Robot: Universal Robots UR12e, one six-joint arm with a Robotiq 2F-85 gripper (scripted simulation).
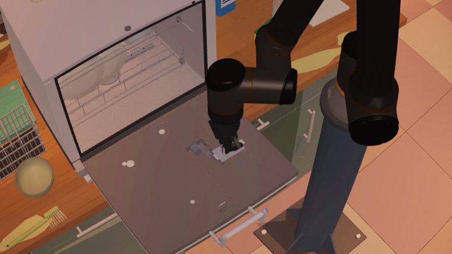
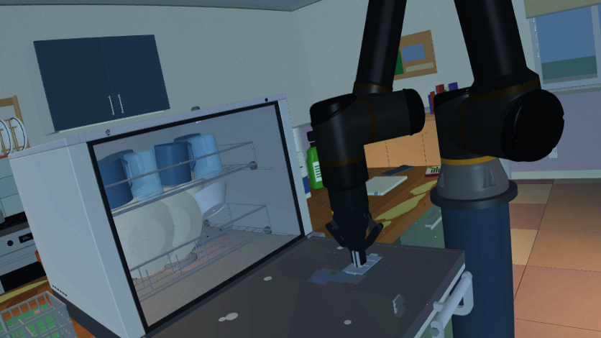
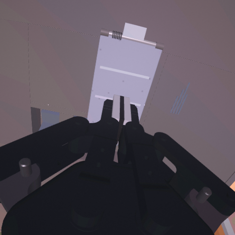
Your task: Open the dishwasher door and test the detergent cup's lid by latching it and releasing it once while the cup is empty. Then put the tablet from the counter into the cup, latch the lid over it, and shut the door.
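Observation:
The dishwasher door (image 1: 189, 177) lies fully open and flat in front of the white dishwasher (image 1: 94, 63). On its inner face the pale grey detergent cup lid (image 1: 228, 152) (image 2: 362, 265) (image 3: 125, 73) lies flat, with its hinge pin and spring at the far end in the wrist camera. A small blue-grey part (image 1: 199, 148) sits beside the lid. My gripper (image 1: 230, 147) (image 2: 358, 259) (image 3: 120, 104) points straight down with its tips on the lid. It is closed and holds nothing. I cannot see the tablet.
A wire basket (image 1: 15, 139) and a round bowl (image 1: 34, 177) sit on the counter left of the dishwasher, with a brush (image 1: 34, 222) nearer the edge. The racks hold blue cups (image 2: 168, 164) and plates (image 2: 164, 231). The door handle (image 1: 240, 226) juts at the front. My arm's pedestal (image 1: 328, 189) stands to the right.

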